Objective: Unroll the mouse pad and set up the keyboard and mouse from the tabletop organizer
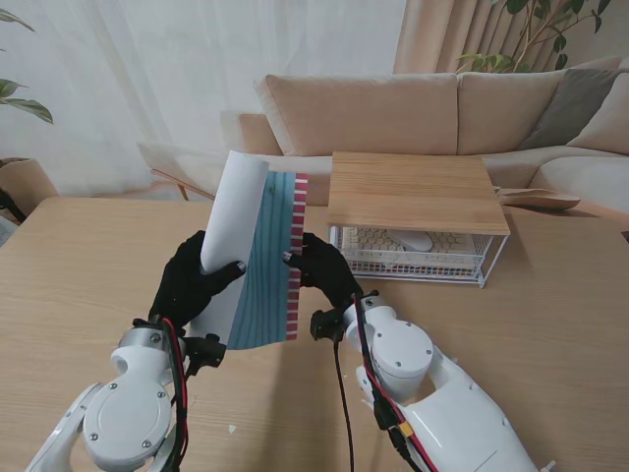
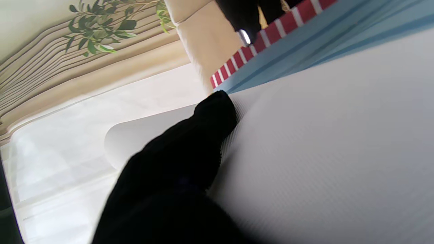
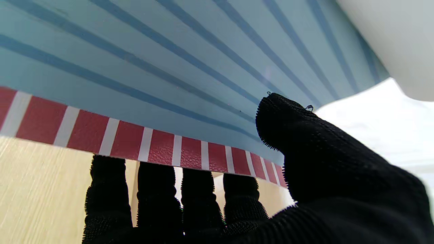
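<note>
Above the wooden table (image 1: 79, 285), between both hands — blue striped mouse pad with red-and-white edge (image 1: 270, 261), half unrolled, long axis upright. Left hand (image 1: 192, 280) grips the white rolled part; right hand (image 1: 324, 270) is open around the red edge. Unrolling likely needs sideways separation.

Mouse pad (image 1: 260, 261): held up above the worktop (image 1: 88, 285), between both robot hands.
Left robot hand (image 1: 192, 280): at its rolled side.
Right robot hand (image 1: 324, 273): at its right edge.
Organizer (image 1: 413, 211): farther back, to the right.
Keyboard (image 1: 378, 239), mouse (image 1: 415, 240): inside it.
</note>
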You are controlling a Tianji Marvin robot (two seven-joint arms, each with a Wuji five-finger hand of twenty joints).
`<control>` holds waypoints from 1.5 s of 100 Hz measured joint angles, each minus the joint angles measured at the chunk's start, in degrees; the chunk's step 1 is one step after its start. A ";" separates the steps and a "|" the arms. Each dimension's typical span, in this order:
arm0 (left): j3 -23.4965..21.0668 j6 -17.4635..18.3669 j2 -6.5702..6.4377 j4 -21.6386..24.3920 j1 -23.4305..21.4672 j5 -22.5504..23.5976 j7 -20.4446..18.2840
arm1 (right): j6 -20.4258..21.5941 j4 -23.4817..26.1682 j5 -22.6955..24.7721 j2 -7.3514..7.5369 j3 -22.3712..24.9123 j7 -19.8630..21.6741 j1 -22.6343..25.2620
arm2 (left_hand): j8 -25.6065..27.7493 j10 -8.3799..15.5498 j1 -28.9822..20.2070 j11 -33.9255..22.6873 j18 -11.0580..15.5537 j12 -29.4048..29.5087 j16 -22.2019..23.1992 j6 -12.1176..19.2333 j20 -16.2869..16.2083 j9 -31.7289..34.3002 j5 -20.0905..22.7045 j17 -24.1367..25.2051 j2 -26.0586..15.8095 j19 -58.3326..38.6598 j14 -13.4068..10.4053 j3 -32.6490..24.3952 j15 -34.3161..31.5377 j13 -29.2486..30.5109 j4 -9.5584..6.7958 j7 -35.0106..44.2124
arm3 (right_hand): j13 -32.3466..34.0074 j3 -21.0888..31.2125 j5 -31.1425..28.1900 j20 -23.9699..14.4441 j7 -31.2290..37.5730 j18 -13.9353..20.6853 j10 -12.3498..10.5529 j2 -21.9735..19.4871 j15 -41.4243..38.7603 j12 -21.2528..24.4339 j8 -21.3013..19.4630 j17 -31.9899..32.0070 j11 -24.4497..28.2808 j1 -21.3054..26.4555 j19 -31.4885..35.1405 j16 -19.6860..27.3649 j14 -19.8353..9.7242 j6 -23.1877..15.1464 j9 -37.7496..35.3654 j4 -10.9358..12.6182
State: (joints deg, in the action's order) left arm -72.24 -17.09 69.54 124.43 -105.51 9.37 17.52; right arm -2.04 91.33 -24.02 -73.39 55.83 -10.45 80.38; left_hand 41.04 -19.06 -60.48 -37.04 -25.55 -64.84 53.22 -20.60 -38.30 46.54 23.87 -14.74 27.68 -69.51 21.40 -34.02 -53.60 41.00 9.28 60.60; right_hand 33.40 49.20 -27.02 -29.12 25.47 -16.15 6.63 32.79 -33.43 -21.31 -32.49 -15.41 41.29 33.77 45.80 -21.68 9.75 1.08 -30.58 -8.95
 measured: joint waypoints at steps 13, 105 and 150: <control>-0.09 2.48 0.03 -0.25 -0.21 -0.39 -0.14 | -1.57 -0.03 -1.67 -0.42 0.03 -0.34 -0.38 | 0.00 0.00 0.00 0.00 0.03 -0.33 0.00 0.00 0.48 0.00 0.00 0.02 0.00 0.21 -0.20 0.00 0.01 -0.03 0.00 0.00 | 2.92 -0.06 0.96 0.01 -0.01 -2.08 0.09 0.00 -0.30 0.10 0.13 -4.72 -0.03 -0.66 0.14 0.23 0.07 2.88 0.00 0.00; 3.31 3.69 1.86 -7.39 2.05 -7.63 7.04 | -6.26 0.41 12.68 -0.89 0.80 -5.67 -0.13 | -3.68 0.08 0.16 2.27 -0.22 3.50 -3.28 0.12 1.43 2.31 3.10 0.88 2.34 1.49 0.66 -2.60 2.79 -0.15 0.00 -0.03 | 23.87 -2.28 -16.20 -12.89 26.88 -0.47 4.27 -0.38 -37.40 -16.65 5.77 -16.36 17.47 12.28 29.24 -14.31 0.74 -0.10 -25.85 -2.15; 12.98 -5.13 9.59 -20.02 6.61 -21.27 22.48 | -21.66 4.36 29.10 1.51 5.06 -1.83 5.00 | -6.56 0.14 2.19 3.15 -0.95 5.72 -5.06 1.03 1.43 3.09 4.40 6.01 3.08 2.08 1.67 -4.79 3.48 -1.37 0.00 -0.03 | 26.10 0.29 -17.69 -15.02 26.90 -1.32 6.66 0.37 -42.12 -19.63 3.66 -17.80 18.77 13.10 32.12 -16.52 2.18 5.70 -27.62 -2.25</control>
State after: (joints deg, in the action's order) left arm -59.26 -22.22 79.13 104.40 -98.89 -11.90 40.00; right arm -23.70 95.70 5.09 -71.88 60.89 -12.28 85.38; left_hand 34.48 -18.92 -58.29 -33.89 -26.50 -59.12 48.17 -19.57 -36.87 49.63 28.27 -8.73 30.76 -67.44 23.07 -38.80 -50.12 39.64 9.28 60.57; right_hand 59.50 49.49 -44.71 -44.14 52.37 -17.47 13.29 33.15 -75.55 -40.94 -28.83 -33.21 60.06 46.87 77.92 -38.20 11.94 6.78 -58.20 -11.20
